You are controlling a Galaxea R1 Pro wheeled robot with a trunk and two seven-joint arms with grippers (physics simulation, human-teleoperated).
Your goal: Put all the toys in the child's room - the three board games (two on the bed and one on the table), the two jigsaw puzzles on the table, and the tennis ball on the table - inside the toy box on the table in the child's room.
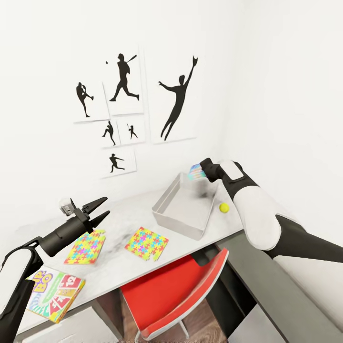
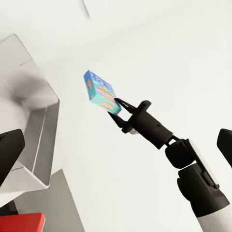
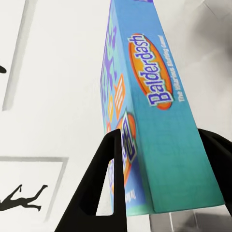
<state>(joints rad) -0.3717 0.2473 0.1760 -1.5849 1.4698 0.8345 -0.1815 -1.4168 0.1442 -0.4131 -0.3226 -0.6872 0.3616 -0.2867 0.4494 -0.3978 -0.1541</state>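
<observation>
White walls with black baseball-player prints (image 1: 125,78) back the light-grey bench (image 1: 119,224). At its left edge lies the yellow-green Skip-Bo box (image 1: 53,294); above it the left hand (image 1: 100,209) hangs open and empty. Two jigsaw puzzles (image 1: 86,246) (image 1: 146,243), bright interlocking squares, lie flat ahead of the red chair (image 1: 176,286). Further right sits the toy box (image 1: 186,206), empty as far as visible. Above its far corner the right hand (image 2: 117,110) pinches the blue Balderdash game (image 2: 100,92) by one end, tilted. Released here, it could catch the flared rim and tip outside. The tennis ball (image 1: 224,207) rests just beside the bin.
</observation>
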